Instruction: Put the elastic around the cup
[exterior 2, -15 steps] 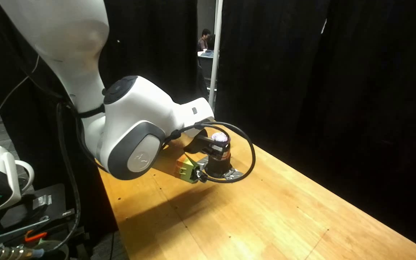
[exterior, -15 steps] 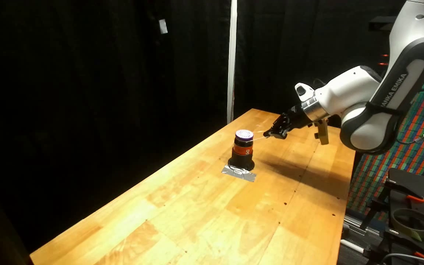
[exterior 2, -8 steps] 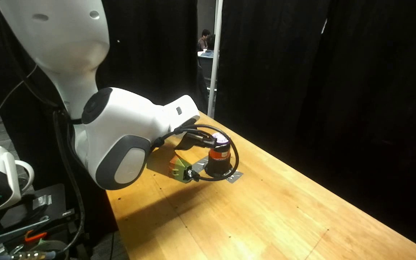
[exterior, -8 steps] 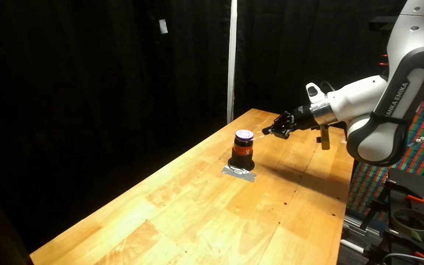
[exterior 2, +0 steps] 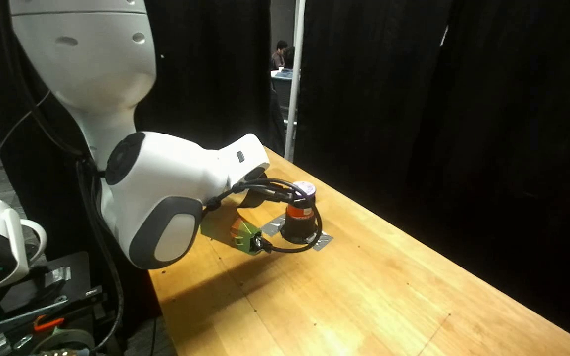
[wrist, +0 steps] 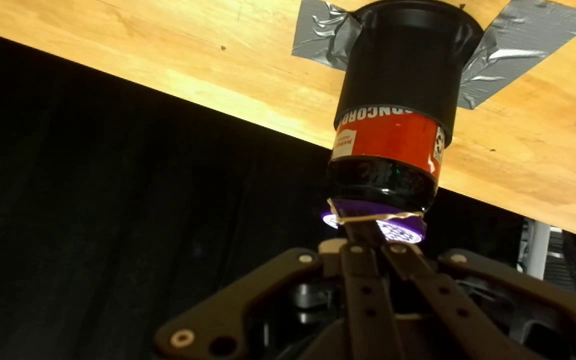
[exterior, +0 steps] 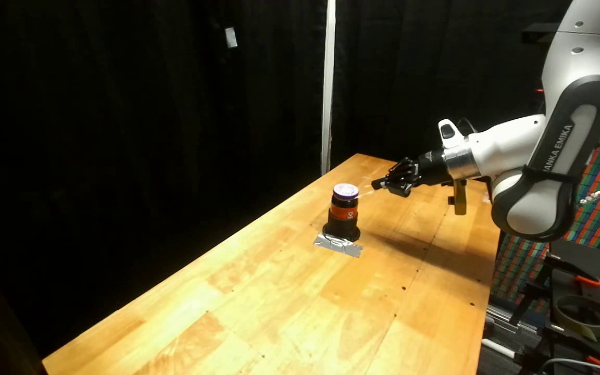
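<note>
— How does the claw (exterior: 377, 184) stand compared with a second ago?

— Flatter, with its body set a little farther back from the cup (exterior: 342, 212). The wrist (exterior: 461, 160) behind it sits lower, so the claw points down less steeply.

— Anything else new?

— In an exterior view it covers less of the cup now, so the orange-red label (exterior 2: 295, 212) shows more plainly.

— What is it gripping?

— The elastic (wrist: 399, 216). The claw looks clenched on it, and thin pale strands stretch forward from its tip to the cup, just by the purple top (exterior: 345, 191). Whether the loop passes right round behind, I can't tell.

— And the cup?

— Same spot as before: upright, just ahead of the claw and apart from it. Its foot is on the worktop (exterior: 289, 291), lower than the claw, with silver tape (wrist: 513, 45) at either side in the wrist view.
</note>
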`<state>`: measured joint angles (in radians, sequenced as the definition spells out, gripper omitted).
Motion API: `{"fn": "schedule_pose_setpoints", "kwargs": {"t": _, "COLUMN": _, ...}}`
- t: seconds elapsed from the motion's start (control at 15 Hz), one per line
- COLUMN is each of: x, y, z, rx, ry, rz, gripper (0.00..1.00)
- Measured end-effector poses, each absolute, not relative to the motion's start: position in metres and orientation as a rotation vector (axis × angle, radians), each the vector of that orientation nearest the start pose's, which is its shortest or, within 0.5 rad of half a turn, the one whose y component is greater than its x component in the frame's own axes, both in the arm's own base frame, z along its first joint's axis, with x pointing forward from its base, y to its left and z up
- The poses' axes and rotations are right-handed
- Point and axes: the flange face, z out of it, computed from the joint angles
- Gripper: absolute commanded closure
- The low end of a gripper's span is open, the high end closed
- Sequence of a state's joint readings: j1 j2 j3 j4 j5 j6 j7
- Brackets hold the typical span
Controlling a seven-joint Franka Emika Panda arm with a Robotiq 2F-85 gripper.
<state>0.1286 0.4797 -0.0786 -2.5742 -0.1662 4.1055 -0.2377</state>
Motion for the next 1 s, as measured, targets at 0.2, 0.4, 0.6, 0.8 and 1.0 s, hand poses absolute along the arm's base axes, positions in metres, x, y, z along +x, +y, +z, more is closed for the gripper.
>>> {"fn": "schedule_pose_setpoints", "kwargs": {"t": 0.2, "x": 0.465, "y": 0.044, "z": 0.221, "rx": -2.672, "ry": -0.650, "rz": -1.641, "gripper": 1.00}}
{"fn": "schedule_pose_setpoints", "kwargs": {"t": 0.4, "x": 0.461, "y": 0.044, "z": 0.215, "rx": -2.657, "ry": -0.618, "rz": -1.685, "gripper": 1.00}}
{"fn": "schedule_pose_setpoints", "kwargs": {"t": 0.6, "x": 0.467, "y": 0.046, "z": 0.214, "rx": -2.657, "ry": -0.598, "rz": -1.699, "gripper": 1.00}}
{"fn": "schedule_pose_setpoints", "kwargs": {"t": 0.8, "x": 0.471, "y": 0.048, "z": 0.216, "rx": -2.646, "ry": -0.597, "rz": -1.713, "gripper": 1.00}}
{"fn": "schedule_pose_setpoints", "kwargs": {"t": 1.0, "x": 0.472, "y": 0.049, "z": 0.215, "rx": -2.643, "ry": -0.598, "rz": -1.713, "gripper": 1.00}}
